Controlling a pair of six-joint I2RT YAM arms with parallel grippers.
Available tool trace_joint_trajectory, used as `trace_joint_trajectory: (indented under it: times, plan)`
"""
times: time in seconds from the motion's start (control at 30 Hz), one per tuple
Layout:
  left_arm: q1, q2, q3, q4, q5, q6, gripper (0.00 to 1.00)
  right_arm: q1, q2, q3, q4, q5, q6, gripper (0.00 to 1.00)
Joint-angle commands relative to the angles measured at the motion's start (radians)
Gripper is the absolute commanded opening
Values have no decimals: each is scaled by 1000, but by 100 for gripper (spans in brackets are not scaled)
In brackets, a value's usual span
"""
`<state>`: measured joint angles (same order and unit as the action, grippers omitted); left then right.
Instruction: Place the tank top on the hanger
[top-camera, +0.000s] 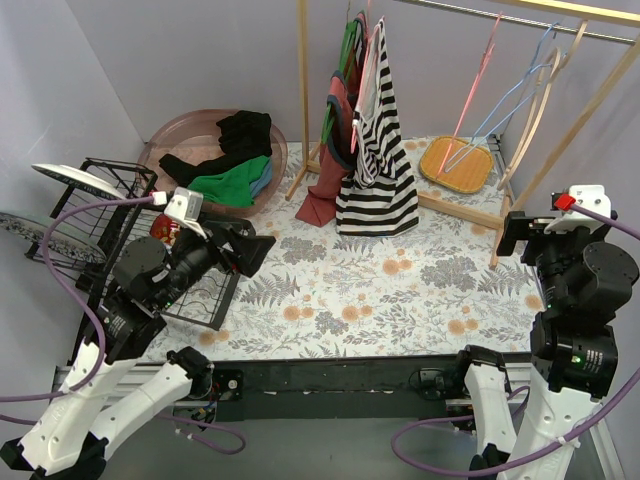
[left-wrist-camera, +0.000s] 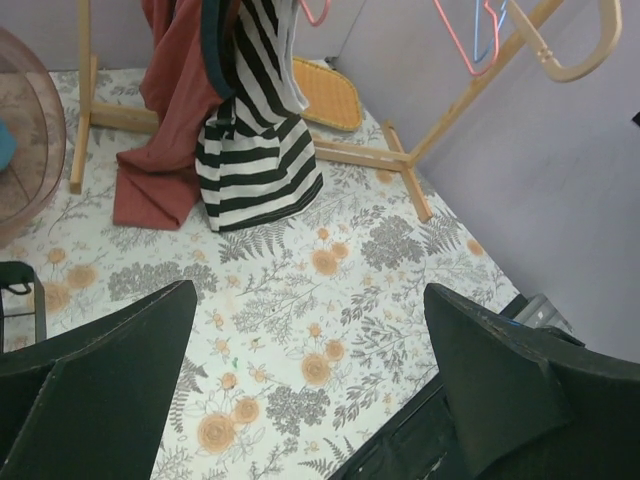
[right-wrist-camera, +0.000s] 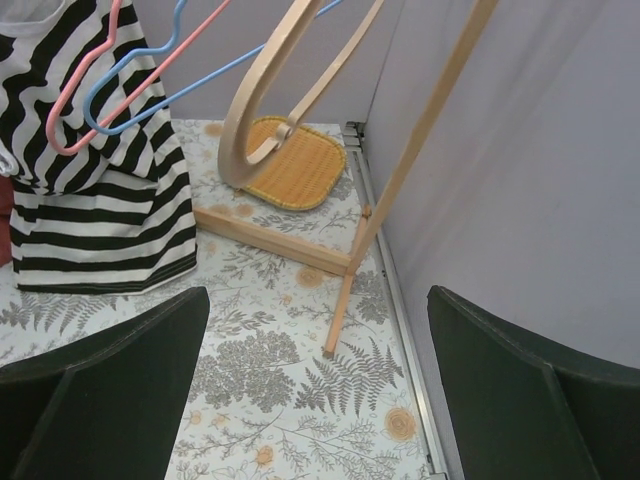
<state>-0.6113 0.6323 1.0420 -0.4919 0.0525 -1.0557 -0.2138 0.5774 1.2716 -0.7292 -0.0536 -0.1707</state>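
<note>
No text or label can be read.

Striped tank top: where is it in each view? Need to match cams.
Top external: striped tank top upper centre, hanging on the wooden rack.
Left wrist: striped tank top at top edge, left of centre, beside red garment.
Right wrist: striped tank top in upper left corner.
Shared landmark: yellow woven mat, right of it in all three.
</note>
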Motion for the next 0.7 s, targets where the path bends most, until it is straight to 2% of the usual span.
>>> trace_joint_trajectory:
  times: [0.0, 0.67]
  plan:
    - [4, -48, -45, -23, -32, -20, 98, -4, -8, 46, 54, 49, 2, 99]
    - [2, -171, -123, -65, -95, -33, 98, -35, -8, 44, 51, 9, 36, 98]
